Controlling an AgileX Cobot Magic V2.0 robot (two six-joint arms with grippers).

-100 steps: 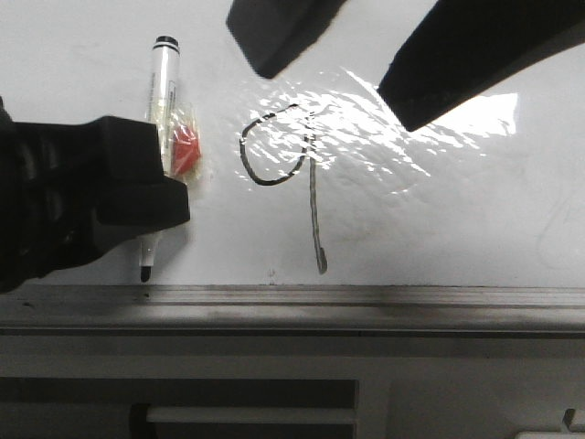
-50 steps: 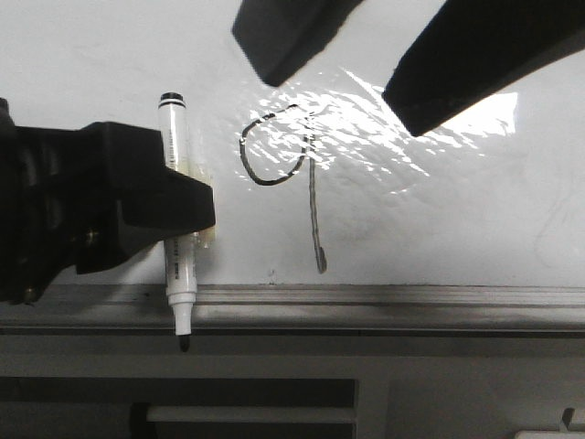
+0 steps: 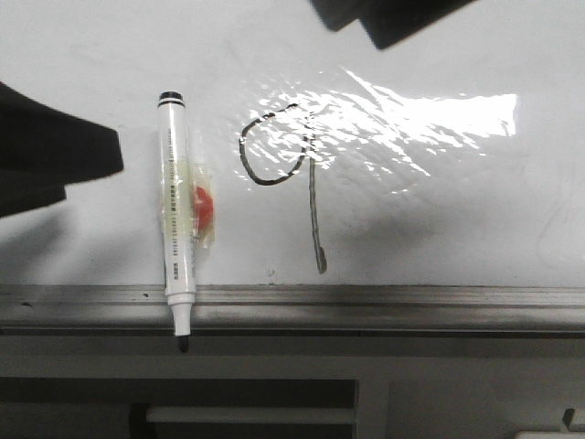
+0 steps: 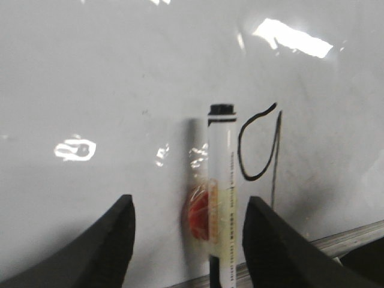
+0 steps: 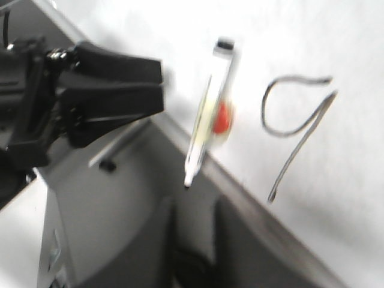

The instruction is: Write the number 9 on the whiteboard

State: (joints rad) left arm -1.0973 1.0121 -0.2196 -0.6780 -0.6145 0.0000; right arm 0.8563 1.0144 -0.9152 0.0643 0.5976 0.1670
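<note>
The number 9 is a thin black line on the glossy whiteboard, with its loop to the left and a long tail. It also shows in the left wrist view and the right wrist view. A white marker lies loose on the board left of the 9, with a red piece taped to it. Its black tip hangs over the grey frame. My left gripper is open and empty, its fingers apart on either side of the marker. My right gripper is raised at the far side, open and empty.
The grey frame runs along the board's near edge, with a lower grey shelf beyond it. Wrinkled film glares right of the 9. In the right wrist view, the left gripper sits beside the marker.
My left gripper has let go of the marker and drawn back to the left. The marker now lies on the board. My right gripper has pulled further away.
</note>
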